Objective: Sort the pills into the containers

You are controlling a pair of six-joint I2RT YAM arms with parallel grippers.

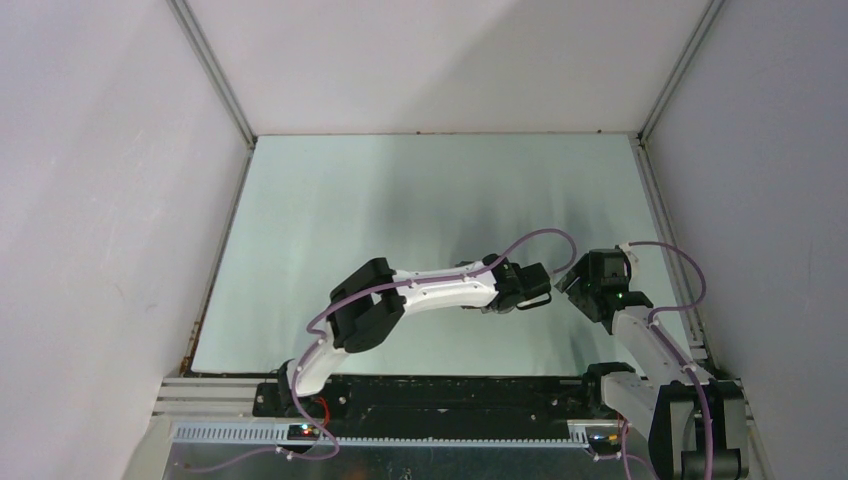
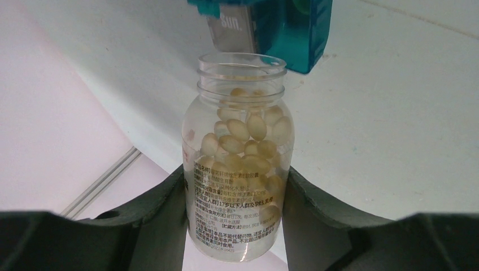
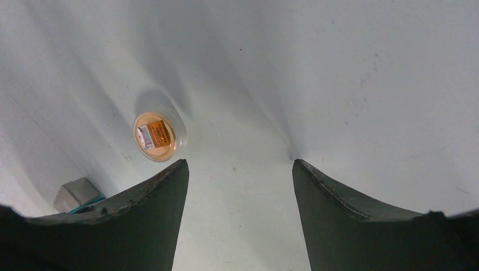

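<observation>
Pale greenish table (image 1: pixel 400 190) boxed by white walls (image 1: pixel 100 220) at left, back and right, with metal rails (image 1: pixel 222 240) along both side edges. Wide open tabletop toward the back and the left; both grippers close together just right of the centre, clear of the right-hand rail. Clamped on a clear, uncapped bottle (image 2: pixel 240 226): the left gripper (image 2: pixel 234 189), dark fingers (image 2: pixel 164 209) pressed against its two sides, low on the labelled body. Pale yellow pills (image 2: pixel 248 127) piled inside up to the shoulder. Just beyond the bottle's mouth, a teal container (image 2: pixel 294 28) with a grey face marked "Sun.", cut off by the top edge of the left wrist view; touching the rim or apart, cannot tell. Same case at the lower left of the right wrist view, half hidden behind a finger. Spread wide above the table, gap unfilled: the right gripper (image 3: pixel 240 169). Beyond its left finger, a small round item (image 3: pixel 159 135) with a clear rim and orange centre, lying on the surface, apart from both fingertips.
</observation>
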